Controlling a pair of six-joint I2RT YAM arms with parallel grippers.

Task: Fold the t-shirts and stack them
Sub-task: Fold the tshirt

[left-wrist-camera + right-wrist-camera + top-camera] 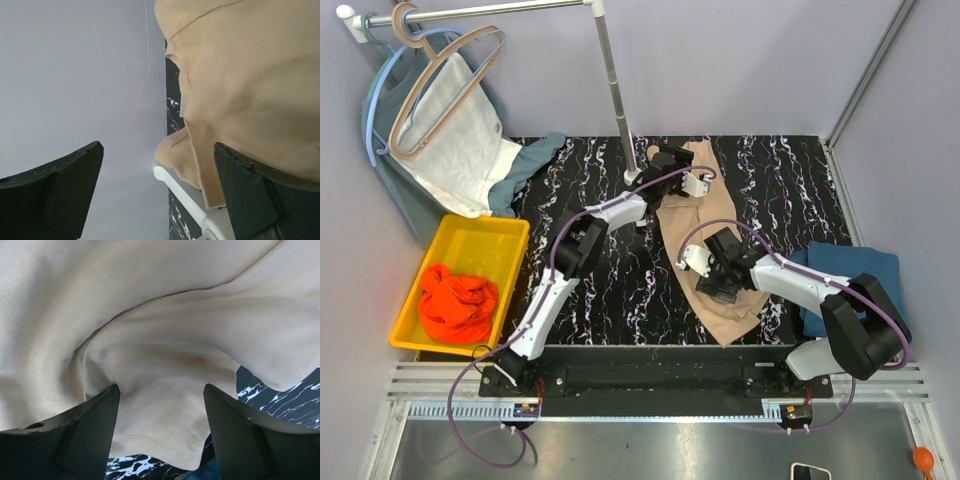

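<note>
One beige t-shirt (708, 208), black marbled table (620, 285), grey walls (740, 60)

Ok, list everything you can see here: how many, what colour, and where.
beige t-shirt: one, beige-tan, rumpled mid-table
teal t-shirt: one, dark teal-blue, table's right edge
orange t-shirt: one, orange-red, bunched in the bin
bin: one, yellow, left of the table
white cloth: one, white, hanging far left
grey-green garment: one, dull grey-green, behind the white cloth
hangers: two, tan and pale blue, on the rail
rack pole: one, silver, far side
table: one, black, white-veined
left hand: one, black, open, at the beige shirt's far end
right hand: one, black, open, over its near part
</note>
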